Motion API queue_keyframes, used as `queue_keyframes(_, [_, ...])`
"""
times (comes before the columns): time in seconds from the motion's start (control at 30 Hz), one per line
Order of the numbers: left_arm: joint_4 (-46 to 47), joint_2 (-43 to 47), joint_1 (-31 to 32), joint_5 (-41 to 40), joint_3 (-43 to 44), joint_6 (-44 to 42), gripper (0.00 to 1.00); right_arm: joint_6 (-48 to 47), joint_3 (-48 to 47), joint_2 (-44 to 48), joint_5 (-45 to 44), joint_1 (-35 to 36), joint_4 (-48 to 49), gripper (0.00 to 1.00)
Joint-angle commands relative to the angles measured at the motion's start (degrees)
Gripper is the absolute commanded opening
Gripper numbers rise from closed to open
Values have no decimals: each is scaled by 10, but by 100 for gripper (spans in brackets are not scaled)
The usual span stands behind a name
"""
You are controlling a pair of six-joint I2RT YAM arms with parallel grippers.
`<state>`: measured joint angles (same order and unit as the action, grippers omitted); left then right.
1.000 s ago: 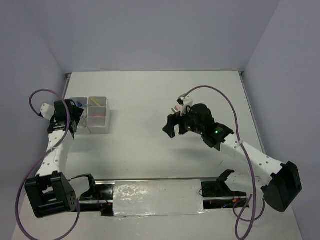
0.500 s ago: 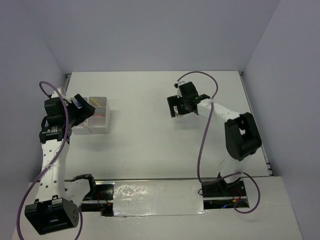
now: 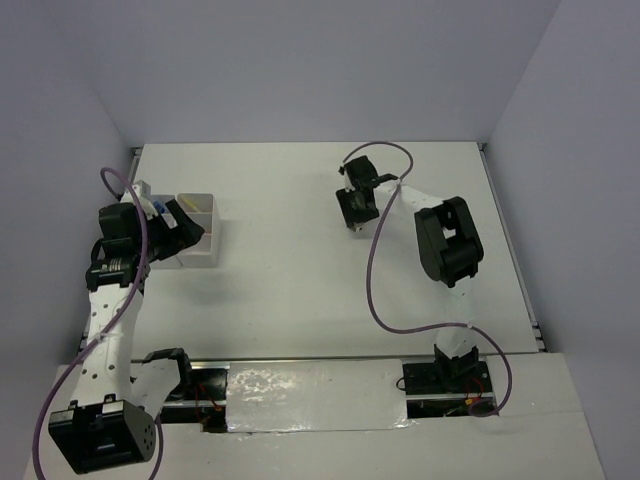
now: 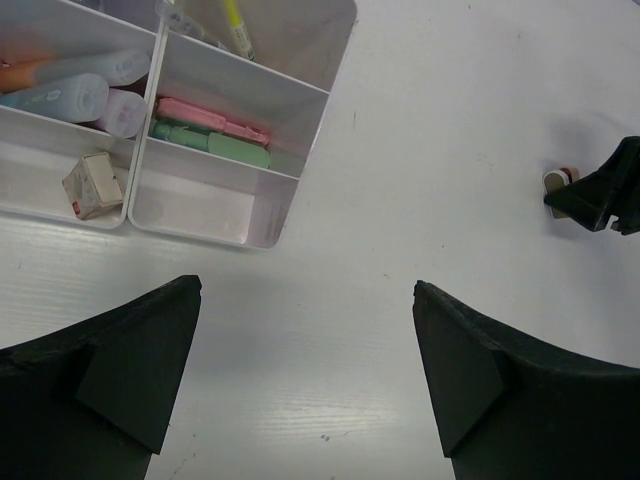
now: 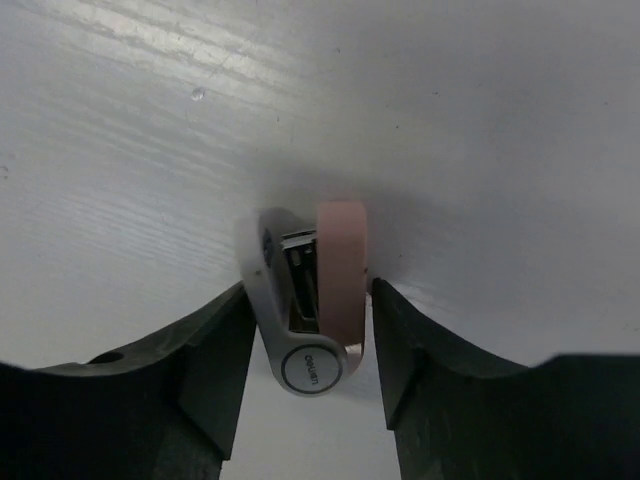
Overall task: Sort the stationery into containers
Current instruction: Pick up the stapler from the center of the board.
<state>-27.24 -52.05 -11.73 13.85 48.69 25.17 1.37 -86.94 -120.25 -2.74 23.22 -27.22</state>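
Top view: the left end effector [image 3: 188,226] hangs at the near edge of the organizer [image 3: 205,248], far left of the worktop [image 3: 290,290]. The right end effector [image 3: 357,210] is nose-down on the worktop, well away from the organizer.

Left wrist: the left end effector's jaws are wide apart with nothing between them. The organizer [image 4: 275,215] already holds an eraser [image 4: 92,185] in one bay and blue markers in another. A pink marker [image 4: 205,112] and a green marker [image 4: 215,147] lie in the next, and a yellow pen [image 4: 235,25] in the far one. Off to the right the right end effector [image 4: 605,195] is touching a small item lying on the worktop.

Right wrist: the jaws of the right end effector [image 5: 310,300] are part-way in, straddling that small pink-and-grey item [image 5: 325,265]. They look to be touching both flanks. I can't tell whether it's actually clamped, and the item sits flat on the worktop.

How I'd do the step in hand, picking up what looks like the last loose piece:
- It's short and rounded, so I'd squeeze square across the flat sides and low on the body.
- Get a firm hold before lifting, then lift straight up.
- If it twists or squirts out, reopen and re-centre.
- Carry it over the organizer wall and let go low inside a bay.
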Motion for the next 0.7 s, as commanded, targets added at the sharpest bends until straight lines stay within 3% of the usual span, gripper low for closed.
queue_keyframes(0.0, [18,9,1,11,1,-20,99,-8,-18,-4,12,-3,-29,54])
queue_keyframes(0.13, [21,5,1,22,-1,-17,99,-8,-17,-10,36,-3,-39,41])
queue_keyframes(0.17, [21,2,0,25,-2,-16,99,-8,-15,-8,41,-2,-37,8])
queue_keyframes(0.2, [22,1,1,34,-1,-12,99,-7,4,13,43,-2,-29,0])
queue_keyframes(0.3, [24,3,2,58,-2,9,99,21,86,78,88,0,31,0])
queue_keyframes(0.43, [126,39,32,154,-28,157,99,78,248,292,165,55,207,0])
queue_keyframes(0.53, [186,63,158,93,-31,265,99,115,331,403,130,145,270,0])
queue_keyframes(0.57, [197,64,238,28,-25,285,99,121,358,424,101,169,290,0])
queue_keyframes(0.67, [205,51,366,-74,2,339,99,142,394,495,31,262,329,0])
